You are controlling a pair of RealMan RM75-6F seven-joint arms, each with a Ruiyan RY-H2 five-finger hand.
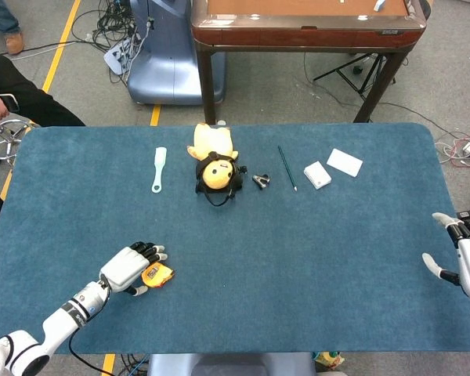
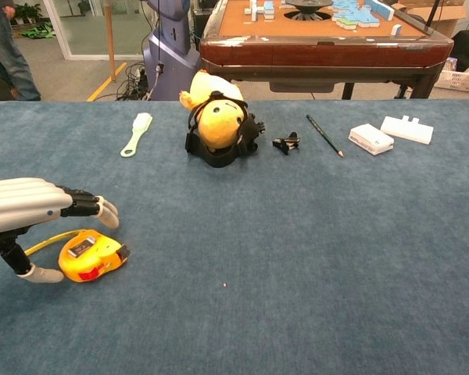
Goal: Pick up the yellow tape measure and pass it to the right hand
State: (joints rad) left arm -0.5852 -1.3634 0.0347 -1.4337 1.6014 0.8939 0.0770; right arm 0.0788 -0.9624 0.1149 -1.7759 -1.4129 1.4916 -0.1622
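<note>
Chest view shows the left hand (image 2: pixel 31 215) arched over the tape (image 2: pixel 91 255), fingers (image 2: pixel 102 209) above and beyond it, thumb (image 2: pixel 41 274) on the near side, spread and not clamped. The tape lies on the table (image 2: pixel 297 258) just below the fingertips, its loose blade trailing left under the palm. Far right, the right hand (image 1: pixel 468 258) waits with fingers apart, well away, so the left must do the pick.

A robotics lab or test room: a blue-carpeted counter (image 1: pixel 337 258) on a grey floor with yellow tape lines (image 1: pixel 59 47), tangled cables (image 1: pixel 113 27), a blue machine base (image 1: pixel 160 59) and a mahjong table (image 2: pixel 328 35) behind.
</note>
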